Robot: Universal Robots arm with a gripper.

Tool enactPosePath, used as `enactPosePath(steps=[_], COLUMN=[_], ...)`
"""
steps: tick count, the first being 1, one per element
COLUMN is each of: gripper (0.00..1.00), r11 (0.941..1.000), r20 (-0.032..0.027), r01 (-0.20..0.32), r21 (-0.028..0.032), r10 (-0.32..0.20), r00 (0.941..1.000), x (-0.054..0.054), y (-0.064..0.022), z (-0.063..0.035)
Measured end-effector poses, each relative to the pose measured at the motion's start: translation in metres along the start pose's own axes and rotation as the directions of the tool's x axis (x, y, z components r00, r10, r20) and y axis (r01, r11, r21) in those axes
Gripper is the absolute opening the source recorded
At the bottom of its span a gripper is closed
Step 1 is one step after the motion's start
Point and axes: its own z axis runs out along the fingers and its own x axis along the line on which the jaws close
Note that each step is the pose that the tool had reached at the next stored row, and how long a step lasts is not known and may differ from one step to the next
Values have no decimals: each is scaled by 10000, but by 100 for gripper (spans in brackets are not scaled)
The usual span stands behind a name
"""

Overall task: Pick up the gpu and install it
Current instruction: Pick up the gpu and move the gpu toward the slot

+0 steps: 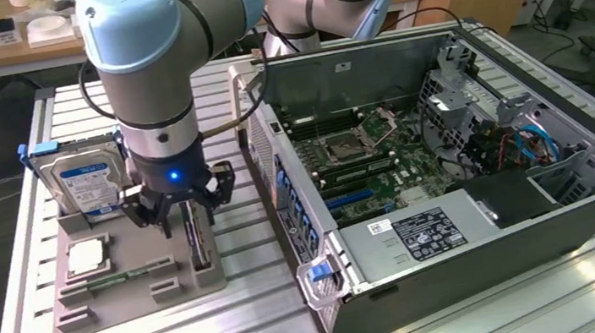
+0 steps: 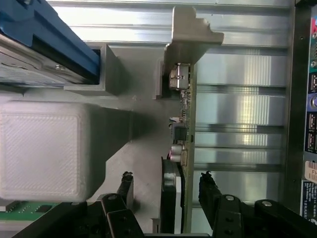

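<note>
The gpu [image 2: 185, 124] stands on edge in a slot of the grey holder [image 1: 120, 295] on the surface [image 1: 260, 324]. The hand [image 2: 167, 191] hangs open over it, one finger on either side of the card, gaps showing on both sides.

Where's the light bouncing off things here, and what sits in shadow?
Exterior view: glare streaks the metal table in the foreground. Wrist view: bright bands cross the table beside the gpu, while the open gripper looks nearly black.
</note>
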Motion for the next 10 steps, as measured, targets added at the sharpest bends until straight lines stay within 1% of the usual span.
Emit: enactPosePath(steps=[5,10], gripper=[65,65], r11=[9990,9993], r20=[18,17], r01=[-447,-371], r21=[-4,-3], r10=[447,371], r00=[9990,9993], x=[-7,-7], y=[6,-7], z=[9,11])
